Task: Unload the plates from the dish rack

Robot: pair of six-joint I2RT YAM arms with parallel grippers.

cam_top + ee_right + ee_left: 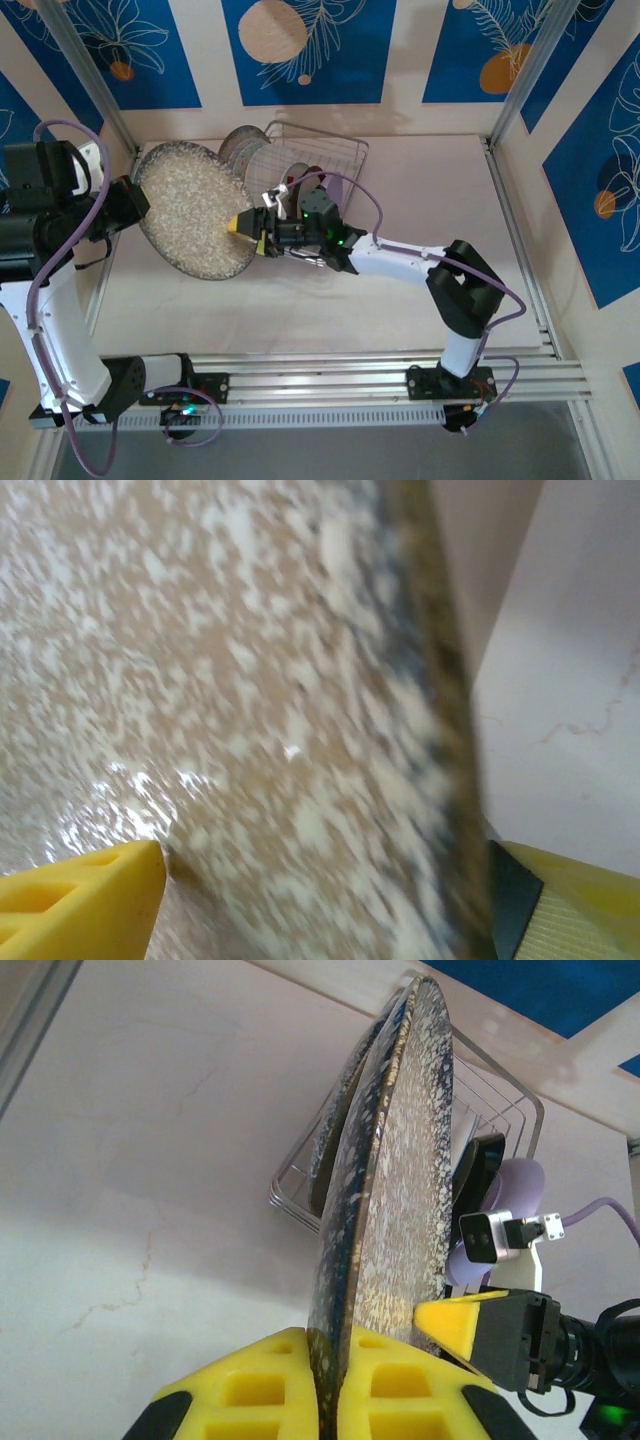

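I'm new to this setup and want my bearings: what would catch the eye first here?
A large speckled plate hangs between both arms, just left of the dish rack. The left gripper is clamped on its rim; the right gripper has its fingers astride the opposite edge. More plates stand in the rack.

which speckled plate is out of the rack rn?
The large speckled plate, held left of the dish rack with its rim clamped in the left tool. The smaller speckled plate stands on edge inside the rack.
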